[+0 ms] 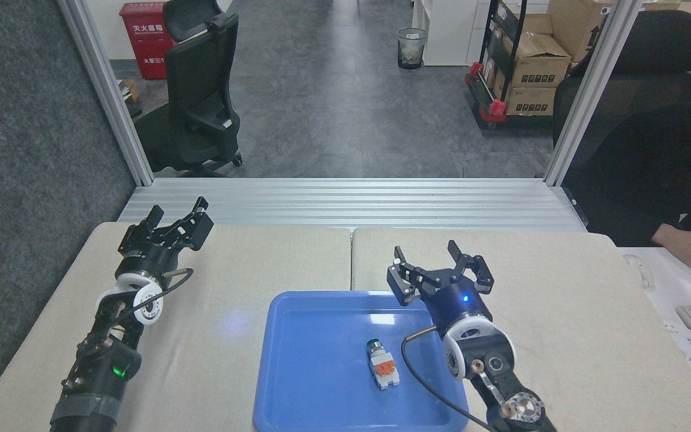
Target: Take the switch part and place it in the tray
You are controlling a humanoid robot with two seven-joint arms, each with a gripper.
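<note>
Head view shows our switch (382, 363) lying inside the tray (297, 384), right of its middle, green cap toward the far rim. Our right gripper (439, 269) hovers over the tray's far right corner, jaws open and empty; our left gripper (180, 225), far left of the tray, looks open too. We judge the switch light, stiff, smooth; grip its flat white sides. Worktop (561, 312) around the tray lies free.
</note>
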